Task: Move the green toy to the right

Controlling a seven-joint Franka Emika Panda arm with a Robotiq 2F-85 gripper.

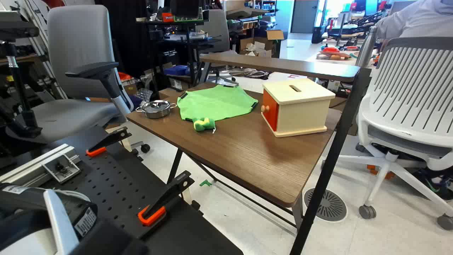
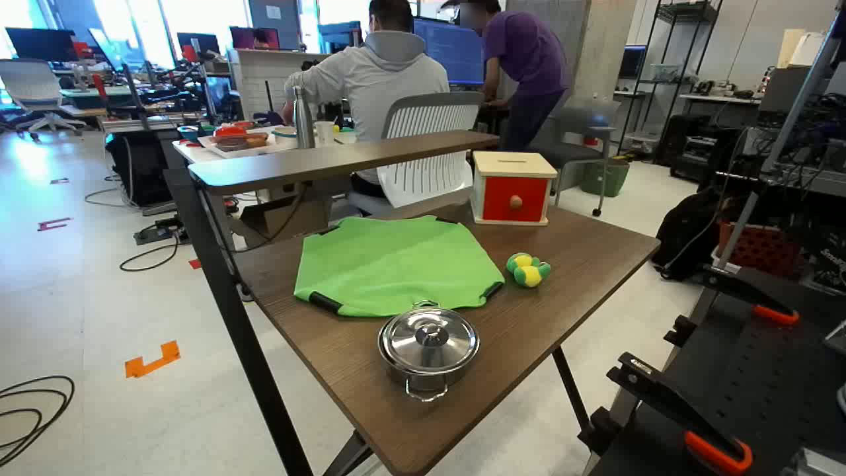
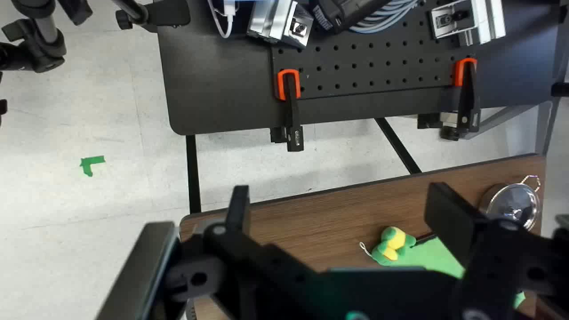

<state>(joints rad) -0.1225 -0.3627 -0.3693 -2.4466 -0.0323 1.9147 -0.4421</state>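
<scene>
The green toy, small and lumpy with yellow patches and a white loop, lies on the brown table (image 1: 240, 159). It shows in both exterior views (image 1: 204, 124) (image 2: 527, 270) and in the wrist view (image 3: 393, 245). It lies right beside an edge of the large light-green cloth (image 1: 219, 102) (image 2: 396, 264). My gripper (image 3: 338, 195) is open and empty in the wrist view, its fingers wide apart. It is high above the table, and the toy shows between the fingers, closer to the right-hand one, well below them. The gripper is out of view in both exterior views.
A wooden box (image 1: 302, 115) (image 2: 514, 192) with a red front and a lidded metal pot (image 1: 156, 109) (image 2: 429, 344) stand on the table. A raised shelf (image 1: 279, 65) spans one side. A black bench with orange-tipped clamps (image 1: 164, 203) (image 3: 291, 106) stands across a gap.
</scene>
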